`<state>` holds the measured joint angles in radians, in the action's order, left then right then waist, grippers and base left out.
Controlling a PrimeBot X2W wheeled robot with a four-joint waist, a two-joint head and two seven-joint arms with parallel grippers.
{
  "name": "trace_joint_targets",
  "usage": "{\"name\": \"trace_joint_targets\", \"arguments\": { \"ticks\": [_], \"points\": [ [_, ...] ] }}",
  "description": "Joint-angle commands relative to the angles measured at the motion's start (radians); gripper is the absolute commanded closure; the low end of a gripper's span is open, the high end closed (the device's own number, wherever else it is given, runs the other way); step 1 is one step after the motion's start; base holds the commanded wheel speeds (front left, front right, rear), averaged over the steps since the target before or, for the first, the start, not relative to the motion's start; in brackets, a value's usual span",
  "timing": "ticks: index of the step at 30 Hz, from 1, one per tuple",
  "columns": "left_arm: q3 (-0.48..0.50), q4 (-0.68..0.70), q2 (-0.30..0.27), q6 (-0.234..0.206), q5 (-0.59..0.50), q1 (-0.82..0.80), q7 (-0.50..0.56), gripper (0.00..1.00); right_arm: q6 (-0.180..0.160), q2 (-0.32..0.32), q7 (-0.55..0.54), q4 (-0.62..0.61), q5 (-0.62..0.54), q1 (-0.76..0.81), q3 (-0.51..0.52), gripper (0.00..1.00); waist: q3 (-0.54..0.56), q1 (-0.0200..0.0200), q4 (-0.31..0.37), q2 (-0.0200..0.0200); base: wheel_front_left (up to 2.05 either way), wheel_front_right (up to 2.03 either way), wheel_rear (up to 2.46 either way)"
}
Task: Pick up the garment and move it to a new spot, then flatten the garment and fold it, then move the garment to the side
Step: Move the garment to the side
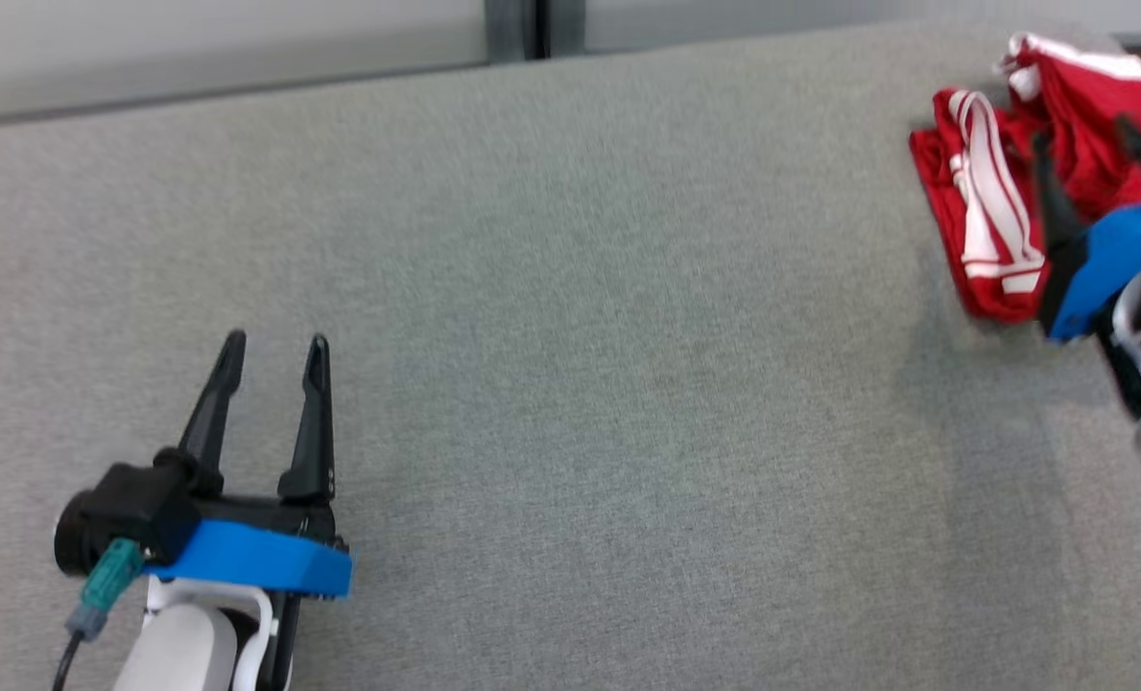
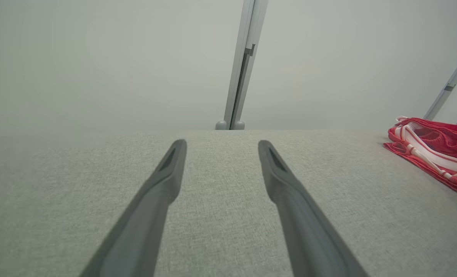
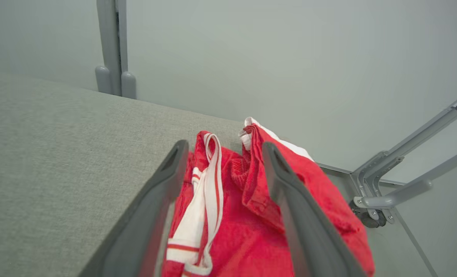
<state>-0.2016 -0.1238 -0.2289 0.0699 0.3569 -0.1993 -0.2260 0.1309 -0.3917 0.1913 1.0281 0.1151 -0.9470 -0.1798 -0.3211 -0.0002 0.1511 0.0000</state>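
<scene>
the grey table [image 1: 580,288] lies broad under both arms. the red, white-striped garment [image 1: 987,221] sits bunched at its far right corner, near the edge. the right gripper [image 1: 1083,134] hangs over it, fingers spread astride the folds, pinching nothing: this fits closing in for the pickup or letting go after the last move aside. the left gripper [image 1: 276,339], fingers parted and empty, rests well apart. a metal frame [image 3: 397,193] stands just past that edge.

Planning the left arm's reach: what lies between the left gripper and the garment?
Bare grey surface from left gripper to garment, in the head view.
</scene>
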Motion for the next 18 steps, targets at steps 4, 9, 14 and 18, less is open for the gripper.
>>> {"name": "trace_joint_targets", "arguments": {
  "ticks": [4,9,14,18],
  "points": [
    [0.009,-0.033,0.011,-0.011,0.016,0.074,-0.021,0.00,0.000,0.038,0.040,-0.121,0.089,0.186,-0.036,0.00,0.154,0.0002,-0.046,0.0000,0.00,0.00,0.00],
    [0.019,-0.051,0.012,-0.017,0.028,0.130,-0.027,0.00,0.000,0.048,0.055,-0.312,0.149,0.387,-0.003,0.00,0.218,0.0002,-0.071,0.0000,0.00,0.00,0.00],
    [0.027,-0.061,0.012,-0.015,0.037,0.156,-0.031,0.00,0.000,0.071,0.047,-0.479,0.151,0.545,0.073,0.00,0.250,0.0002,-0.091,0.0000,0.00,0.00,0.00],
    [0.036,-0.073,0.020,-0.019,0.039,0.172,-0.034,0.00,0.000,0.121,0.011,-0.658,0.121,0.690,0.155,0.00,0.269,0.0002,-0.113,0.0000,0.00,0.00,0.00]
  ]
}}
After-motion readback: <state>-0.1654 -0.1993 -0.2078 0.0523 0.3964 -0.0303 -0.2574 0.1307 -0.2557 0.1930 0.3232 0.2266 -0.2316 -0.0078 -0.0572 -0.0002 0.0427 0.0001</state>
